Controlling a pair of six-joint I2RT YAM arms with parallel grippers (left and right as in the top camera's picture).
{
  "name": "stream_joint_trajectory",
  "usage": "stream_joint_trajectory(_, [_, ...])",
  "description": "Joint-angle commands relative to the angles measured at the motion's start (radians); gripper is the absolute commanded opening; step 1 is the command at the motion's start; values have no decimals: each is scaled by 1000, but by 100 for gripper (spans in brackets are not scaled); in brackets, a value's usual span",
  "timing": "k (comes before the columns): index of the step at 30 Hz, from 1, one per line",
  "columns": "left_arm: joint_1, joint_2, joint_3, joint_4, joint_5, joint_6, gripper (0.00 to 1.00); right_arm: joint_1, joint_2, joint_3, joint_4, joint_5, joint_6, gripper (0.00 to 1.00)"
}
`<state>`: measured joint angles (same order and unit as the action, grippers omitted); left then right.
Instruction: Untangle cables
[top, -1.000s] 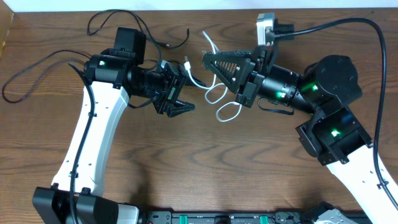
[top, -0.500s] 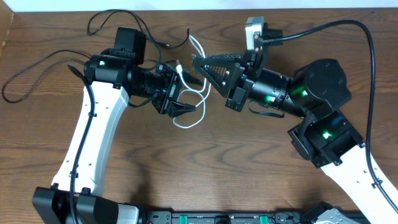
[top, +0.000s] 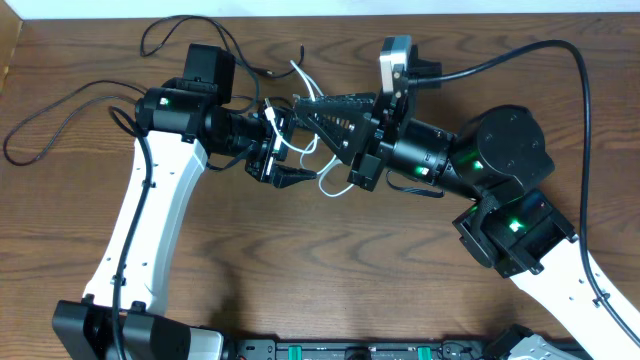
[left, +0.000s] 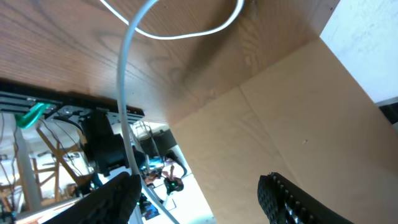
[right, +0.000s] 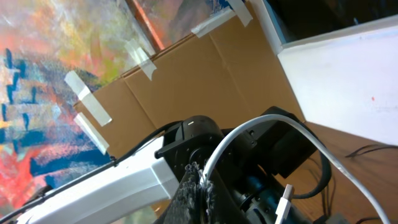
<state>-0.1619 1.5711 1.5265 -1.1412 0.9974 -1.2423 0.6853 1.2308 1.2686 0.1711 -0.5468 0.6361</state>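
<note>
Right gripper (right: 199, 173), jaws closed on the white cable (right: 249, 132), which arcs up from the fingertips. Left gripper (left: 199, 193), jaws parted wide; the white cable runs down just beside one finger (left: 115, 190). Overhead, its loops hang between both grippers above the table (top: 350, 260); a black cable (top: 45, 112) lies far left.

We see the right hand (top: 303, 104) reaching across the brown worktop (top: 350, 290), its dark fingers pressed together on the white cable (top: 299, 74). From there the cable drops in loops between the two hands. The left hand (top: 292, 150) sits just beside the right one, its fingers apart, and a strand of the white cable seems to pass between them. At upper left a curled black cable (top: 160, 30) lies near the far edge, and a second black cable (top: 40, 120) trails toward the left side.
</note>
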Motion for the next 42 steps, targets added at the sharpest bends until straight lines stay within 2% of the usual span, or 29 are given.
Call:
stream_joint_trajectory(1, [0,5,1,-3,41,-55,66,24,0,8,4,21,-77,1])
stream_joint_trajectory(7, [0,5,1,-2,92,-92,65,56,0,8,17,25,-96,1])
stream_joint_trajectory(12, [0,5,1,-2,92,-92,50,63,0,8,19,25,-95,1])
stream_joint_trajectory(16, [0,5,1,-2,92,-99,49,63,0,8,19,26,-96,1])
stream_joint_trajectory(20, [0,5,1,-2,92,-99,51,63,0,8,18,25,-162,1])
stream_joint_trajectory(22, [5,5,1,6,86,-99,57,63,0,8,11,25,-196,1])
stream_joint_trajectory(26, [41,5,1,33,-24,-103,60,61,0,8,-18,37,-234,1])
stream_joint_trajectory(27, [77,5,1,31,-96,-102,61,61,0,8,-54,88,-233,1])
stream_joint_trajectory(29, [109,5,1,26,-112,-101,61,61,0,8,-93,145,-234,1])
stream_joint_trajectory(34, [167,5,1,-40,-81,-90,67,62,0,8,-141,227,-234,1])
stream_joint_trajectory(42, [132,5,1,-94,40,-61,72,63,14,8,-103,227,-230,1])
